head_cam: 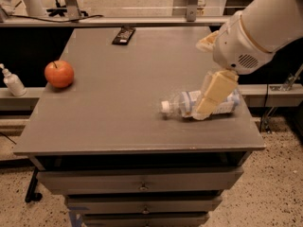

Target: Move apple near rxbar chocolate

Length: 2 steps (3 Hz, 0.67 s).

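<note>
The red-orange apple (59, 74) sits near the left edge of the grey table (118, 122). The dark rxbar chocolate (123, 35) lies flat at the table's far edge, left of centre. My gripper (202, 79) hangs over the right side of the table, in front of the lying bottle, far to the right of the apple. Its two cream fingers (214, 93) stand apart and hold nothing.
A clear plastic bottle (184, 105) with a white-and-blue label lies on its side at the right front of the table, partly behind my gripper. A small white pump bottle (13, 82) stands on a ledge left of the table. Drawers are below the tabletop.
</note>
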Each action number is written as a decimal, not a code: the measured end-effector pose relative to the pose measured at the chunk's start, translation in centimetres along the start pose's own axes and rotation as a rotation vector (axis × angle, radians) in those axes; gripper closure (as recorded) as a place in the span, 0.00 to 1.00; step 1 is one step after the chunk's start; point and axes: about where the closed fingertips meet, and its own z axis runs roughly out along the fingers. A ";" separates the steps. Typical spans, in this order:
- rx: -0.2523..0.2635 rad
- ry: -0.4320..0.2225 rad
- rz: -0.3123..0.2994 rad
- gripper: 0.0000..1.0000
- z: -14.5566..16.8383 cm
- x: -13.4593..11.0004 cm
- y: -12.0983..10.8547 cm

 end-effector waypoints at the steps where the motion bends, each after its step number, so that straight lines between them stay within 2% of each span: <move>1: -0.033 -0.143 -0.026 0.00 4.2 -4.6 -0.6; 2: -0.066 -0.307 -0.011 0.00 8.6 -9.9 -0.5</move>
